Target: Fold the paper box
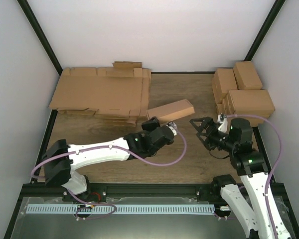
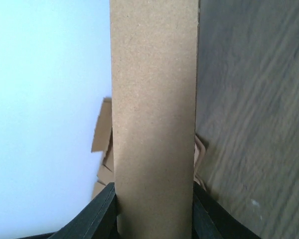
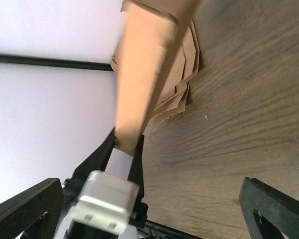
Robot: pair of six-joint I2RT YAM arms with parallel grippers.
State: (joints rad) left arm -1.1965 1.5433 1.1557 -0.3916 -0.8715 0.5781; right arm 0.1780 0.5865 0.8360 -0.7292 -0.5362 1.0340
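The paper box (image 1: 173, 110) is a folded, closed brown cardboard box, held tilted above the middle of the wooden table. My left gripper (image 1: 158, 123) is shut on its near end. In the left wrist view the box (image 2: 154, 99) fills the space between the two black fingers (image 2: 102, 211). My right gripper (image 1: 199, 130) is open and empty, just right of the box and apart from it. In the right wrist view my right gripper (image 3: 150, 189) stands wide open, with the box (image 3: 144, 64) and my left gripper (image 3: 122, 145) ahead of it.
A pile of flat brown cardboard sheets (image 1: 102, 92) lies at the back left and shows behind the box in the right wrist view (image 3: 185, 84). Stacked finished brown boxes (image 1: 244, 92) stand at the back right. White walls enclose the table (image 1: 189, 159).
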